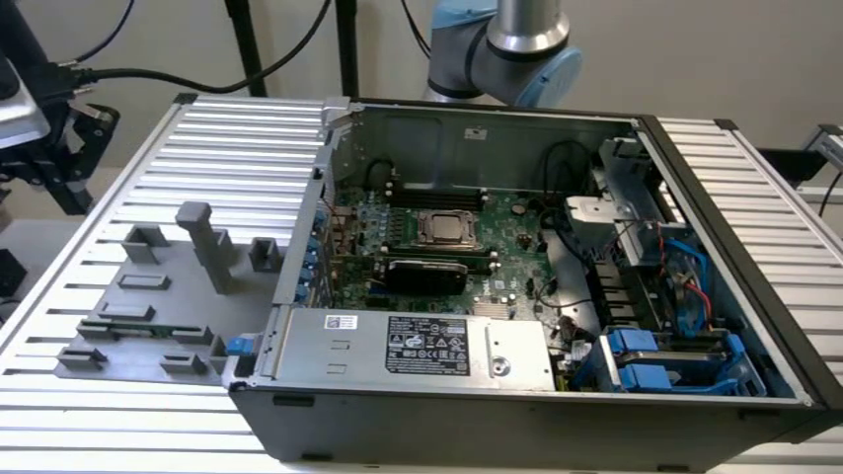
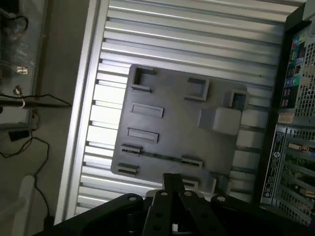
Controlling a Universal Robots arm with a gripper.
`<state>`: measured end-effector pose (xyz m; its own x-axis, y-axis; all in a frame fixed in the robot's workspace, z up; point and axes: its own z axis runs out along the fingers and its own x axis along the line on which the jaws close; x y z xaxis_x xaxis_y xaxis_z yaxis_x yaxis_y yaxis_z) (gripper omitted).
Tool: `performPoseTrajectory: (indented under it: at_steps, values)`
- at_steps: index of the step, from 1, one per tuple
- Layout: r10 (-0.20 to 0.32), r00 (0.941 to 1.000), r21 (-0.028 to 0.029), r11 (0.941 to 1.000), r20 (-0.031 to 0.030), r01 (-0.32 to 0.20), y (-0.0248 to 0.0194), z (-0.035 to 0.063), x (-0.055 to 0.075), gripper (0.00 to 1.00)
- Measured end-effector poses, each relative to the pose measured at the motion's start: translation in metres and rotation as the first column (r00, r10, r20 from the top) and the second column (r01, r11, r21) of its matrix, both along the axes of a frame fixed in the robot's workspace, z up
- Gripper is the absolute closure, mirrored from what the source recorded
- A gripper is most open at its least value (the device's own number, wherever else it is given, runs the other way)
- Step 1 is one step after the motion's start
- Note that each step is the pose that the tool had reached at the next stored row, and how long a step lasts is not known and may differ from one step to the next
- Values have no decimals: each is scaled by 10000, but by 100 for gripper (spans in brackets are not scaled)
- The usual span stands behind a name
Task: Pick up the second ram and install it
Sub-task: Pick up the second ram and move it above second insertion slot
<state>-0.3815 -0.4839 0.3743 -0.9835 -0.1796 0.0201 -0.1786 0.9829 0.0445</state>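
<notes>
the arm's pale blue and silver joint [image 1: 520, 44] stands behind the open computer case [image 1: 527, 420], at its far side; the black gripper [image 1: 63, 148] hangs at the exterior view's left edge, raised above the slatted metal table [image 1: 118, 420] and well clear of it; cables trail from its upper part; seen from the wrist, the gripper [image 2: 173, 181] points down over the near edge of the grey holder plate [image 2: 182, 132], apart from everything on it; whether it is open or closed i cannot tell, and nothing shows in its grasp; the second ram [image 1: 132, 329] lies flat on the holder plate [image 1: 197, 296], seated lengthwise between two small grey blocks; in the wrist view a small grey block at the plate's near edge is nearer the gripper than the ram; the motherboard [image 1: 507, 247] sits inside the case, to the exterior view's right of the plate.
</notes>
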Motion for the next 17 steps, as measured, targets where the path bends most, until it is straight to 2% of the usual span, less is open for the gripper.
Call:
performPoseTrajectory:
  at_steps: [4, 8, 12, 17]
  values:
    - [719, 9974, 0, 9974, 0, -719, 0, -12, 0, 89]
    - [1450, 9894, 1, 9894, 0, -1450, 0, -26, 0, 89]
    - [2159, 9764, 1, 9764, 0, -2159, 0, -38, 1, 89]
    - [3031, 9530, 1, 9530, 1, -3031, 0, -56, 0, 89]
